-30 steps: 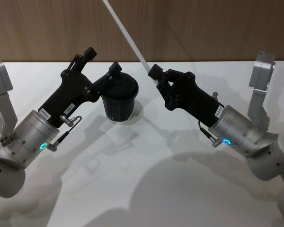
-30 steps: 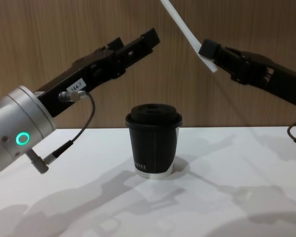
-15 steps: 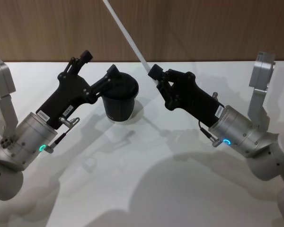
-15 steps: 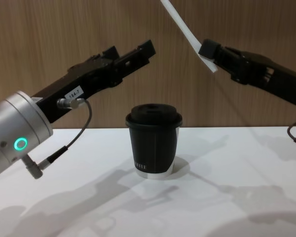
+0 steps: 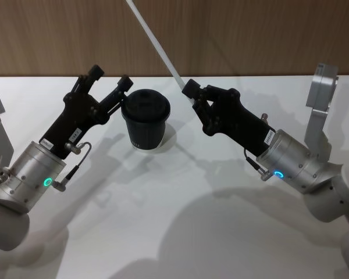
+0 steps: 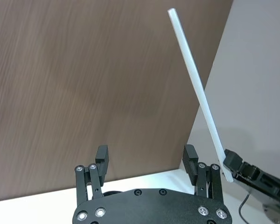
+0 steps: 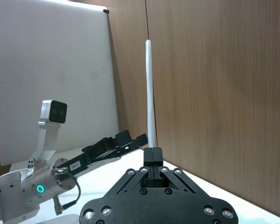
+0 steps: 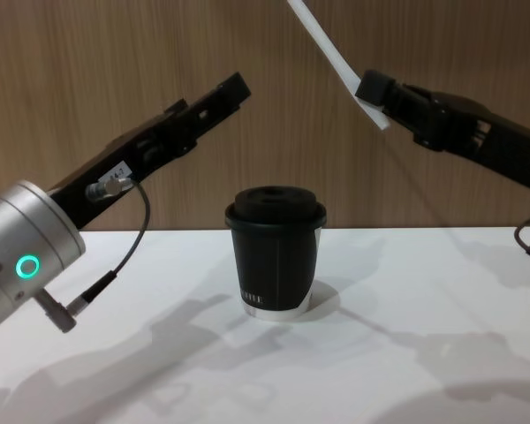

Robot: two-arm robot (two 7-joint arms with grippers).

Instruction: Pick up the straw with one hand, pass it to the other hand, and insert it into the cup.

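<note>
Grips the lower end of the straw (image 5: 157,49) in the clenched right pincer (image 5: 192,93), raised to the right of the cup (image 5: 144,131), with the straw slanting up and leftward against the wood wall (image 5: 250,35) behind. Holds the left pincer (image 5: 110,77) released, spread wide and empty, in the air just left of the lid (image 5: 145,104). Has the cup standing upright on the white tabletop (image 5: 180,221) between both arms, lid on.
</note>
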